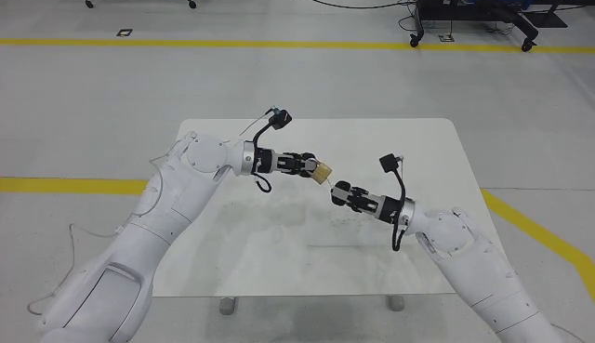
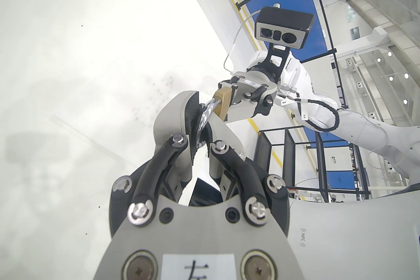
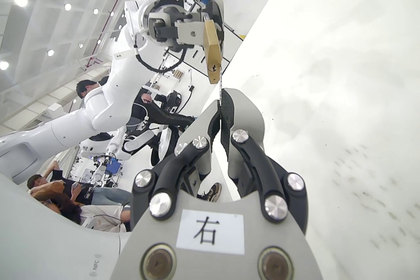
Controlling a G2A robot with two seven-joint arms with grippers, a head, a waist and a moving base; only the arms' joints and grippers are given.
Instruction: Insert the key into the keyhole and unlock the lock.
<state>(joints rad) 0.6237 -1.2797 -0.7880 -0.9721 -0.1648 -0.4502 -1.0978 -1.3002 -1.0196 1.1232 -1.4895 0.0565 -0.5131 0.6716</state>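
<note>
A brass padlock (image 1: 323, 171) hangs above the middle of the white table (image 1: 418, 250). My left gripper (image 2: 202, 118) is shut on its silver shackle (image 2: 210, 105), and the brass body (image 2: 223, 102) points toward the other arm. From the right wrist the padlock (image 3: 211, 45) shows its keyhole (image 3: 214, 67) uncovered. My right gripper (image 3: 221, 100) is shut on a thin key (image 3: 221, 81) seen edge-on. The key's tip lies right beside the keyhole end of the lock. Seen from above, the right gripper (image 1: 337, 191) sits just below and right of the lock.
Both grippers meet in the air over the table's centre. Bare tabletop (image 3: 328, 64) spreads on every side of them. The table's far edge (image 1: 316, 120) and near edge (image 1: 307, 295) are well away from the grippers.
</note>
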